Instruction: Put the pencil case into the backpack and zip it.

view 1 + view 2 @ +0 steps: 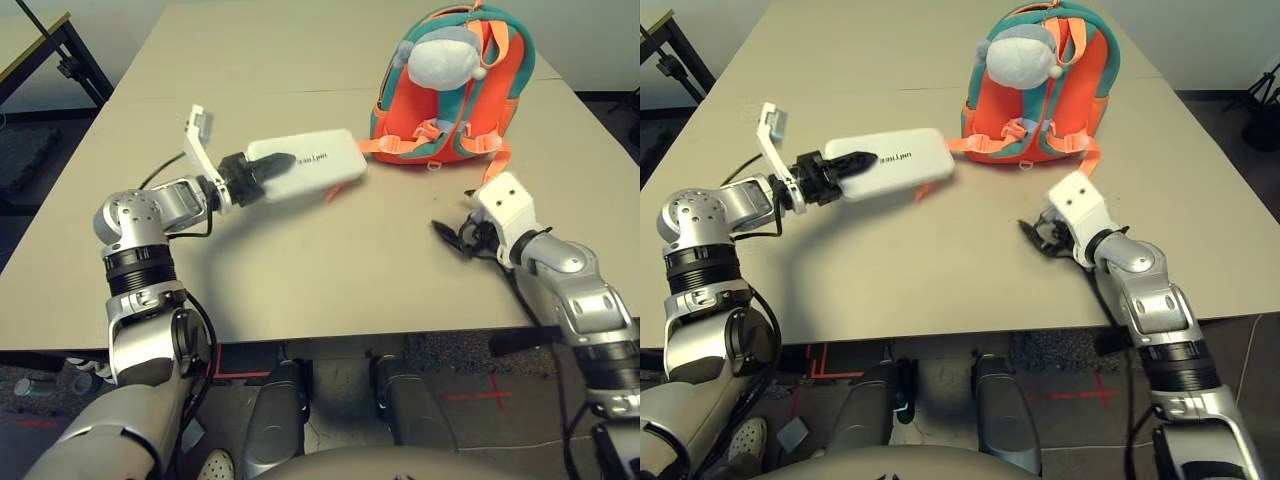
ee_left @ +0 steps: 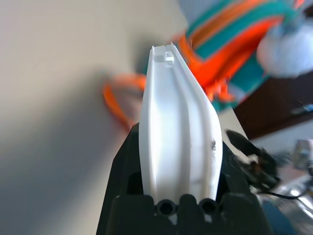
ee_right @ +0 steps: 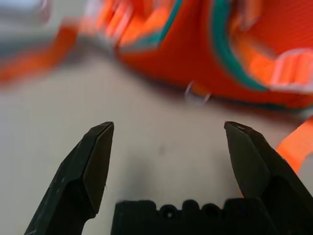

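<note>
While the backpack (image 1: 450,90) stands at the counter's (image 1: 300,265) far side, straps outward, the case (image 1: 318,165) is gripped above the counter by the left fingers (image 1: 268,174), its free end toward the bag, probably for insertion; the right fingers (image 3: 166,161) are wide and empty, perhaps to steady the bag.

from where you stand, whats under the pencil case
An orange strap pokes out beside the case, with bare table around it. Whatever lies directly beneath the case is covered.
</note>
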You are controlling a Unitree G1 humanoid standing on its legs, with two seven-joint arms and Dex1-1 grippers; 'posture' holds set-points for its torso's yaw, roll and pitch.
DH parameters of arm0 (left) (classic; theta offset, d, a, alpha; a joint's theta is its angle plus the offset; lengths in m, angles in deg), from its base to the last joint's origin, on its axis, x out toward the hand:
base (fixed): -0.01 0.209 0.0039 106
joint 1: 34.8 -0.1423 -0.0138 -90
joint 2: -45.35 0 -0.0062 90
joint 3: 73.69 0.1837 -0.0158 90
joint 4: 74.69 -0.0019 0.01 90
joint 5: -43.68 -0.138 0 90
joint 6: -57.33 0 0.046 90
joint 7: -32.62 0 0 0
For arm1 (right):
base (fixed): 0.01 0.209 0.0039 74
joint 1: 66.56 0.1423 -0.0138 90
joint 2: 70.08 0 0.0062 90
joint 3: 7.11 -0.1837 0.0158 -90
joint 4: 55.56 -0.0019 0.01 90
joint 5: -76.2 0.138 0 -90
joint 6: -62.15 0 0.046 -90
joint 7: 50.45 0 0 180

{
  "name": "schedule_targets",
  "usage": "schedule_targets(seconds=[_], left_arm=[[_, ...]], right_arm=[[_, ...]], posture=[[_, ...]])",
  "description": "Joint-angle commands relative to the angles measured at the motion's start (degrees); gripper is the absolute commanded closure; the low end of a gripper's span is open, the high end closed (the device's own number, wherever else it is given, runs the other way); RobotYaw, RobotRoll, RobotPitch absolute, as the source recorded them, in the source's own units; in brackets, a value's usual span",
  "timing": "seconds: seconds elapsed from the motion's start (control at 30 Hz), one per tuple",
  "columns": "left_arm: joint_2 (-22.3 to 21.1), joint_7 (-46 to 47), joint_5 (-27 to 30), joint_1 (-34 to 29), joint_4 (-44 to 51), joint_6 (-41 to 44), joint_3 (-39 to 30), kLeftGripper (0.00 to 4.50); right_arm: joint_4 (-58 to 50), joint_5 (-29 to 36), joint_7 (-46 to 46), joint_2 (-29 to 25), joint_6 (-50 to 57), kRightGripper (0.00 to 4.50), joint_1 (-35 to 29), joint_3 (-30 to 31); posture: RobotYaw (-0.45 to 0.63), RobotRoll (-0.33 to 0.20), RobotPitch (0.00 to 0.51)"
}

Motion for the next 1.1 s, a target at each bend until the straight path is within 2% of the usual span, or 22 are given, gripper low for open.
schedule_targets(seconds=[0.03, 0.17, 0.4, 0.7, 0.93, 1.1], left_arm=[[-1.3, 0.8, -1.3, 1.5, 1.4, -5.3, -0.4, 3.29], [-1.5, 1.9, -2.5, 1.8, 0.2, -9.6, 0.1, 3.29], [-0.9, 3.0, -3.5, 1.6, -0.7, -13.0, 1.1, 3.29], [-0.5, 4.0, -3.6, 1.2, 0.3, -14.1, 1.9, 3.29], [-0.4, 4.6, -3.1, 0.0, 1.8, -13.9, 1.8, 3.29], [-0.2, 5.0, -2.9, -0.5, 2.7, -14.0, 1.5, 3.29]], right_arm=[[-0.8, 6.6, 4.1, 2.8, 3.6, 0.0, 3.0, -6.4], [-0.1, 10.1, 6.7, 4.7, 4.6, 0.0, 6.8, -8.7], [6.0, 9.6, 7.0, 4.6, 1.7, 0.0, 11.7, -7.3], [23.7, 5.5, 5.2, 3.9, -8.2, 0.0, 20.9, -4.8], [37.6, 3.3, 4.4, 5.5, -16.4, 0.0, 27.8, -3.6], [43.1, 2.5, 3.4, 5.6, -20.1, 0.0, 30.3, -2.9]], posture=[[-0.1, 0.0, 0.156], [-0.1, 0.0, 0.152], [-0.1, 0.0, 0.145], [-0.07, 0.0, 0.14], [-0.05, 0.0, 0.136], [-0.04, 0.0, 0.133]])
